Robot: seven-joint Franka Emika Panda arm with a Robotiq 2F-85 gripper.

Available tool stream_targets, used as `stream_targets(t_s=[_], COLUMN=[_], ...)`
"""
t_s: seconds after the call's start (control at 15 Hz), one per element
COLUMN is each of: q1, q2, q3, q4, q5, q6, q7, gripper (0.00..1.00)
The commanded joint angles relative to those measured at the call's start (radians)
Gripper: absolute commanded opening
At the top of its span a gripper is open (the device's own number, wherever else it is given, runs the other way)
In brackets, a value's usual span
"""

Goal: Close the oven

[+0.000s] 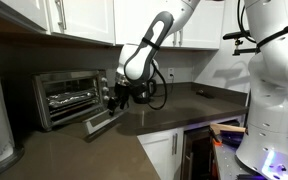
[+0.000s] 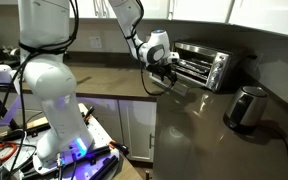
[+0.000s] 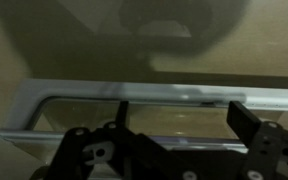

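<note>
Oven (image 1: 69, 95) sits at left end of counter (image 1: 189, 108). Door (image 1: 103, 122) hangs down, fully open. Gripper (image 1: 120, 95) hovers over door's free edge. In wrist view fingers (image 3: 246, 128) are apart; contact unclear, picture dim. Best play: catch under front edge, lift in arc toward cavity. Rightward counter open for retreat, kettle (image 2: 246, 105) well apart.

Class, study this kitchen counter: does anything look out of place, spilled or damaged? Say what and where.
The oven door hangs open, folded down over the counter, with the gripper beside it. No spill or damage shows.
</note>
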Motion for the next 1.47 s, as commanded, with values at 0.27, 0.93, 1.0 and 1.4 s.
stream_targets(t_s=[0.27,0.93,1.0,1.4], q1=[0.002,0.039,0.046,0.054], q2=[-0.048,-0.073,-0.077,-0.097], q3=[-0.016,-0.053,-0.060,-0.078], q4=[-0.005,-0.004,-0.003,0.015], q5=[-0.044,-0.134,-0.147,-0.186], q6=[-0.010,-0.021,-0.025,-0.058], q7=[0.020,0.076,0.083,0.095], gripper=[1.00,1.00,1.00,1.00])
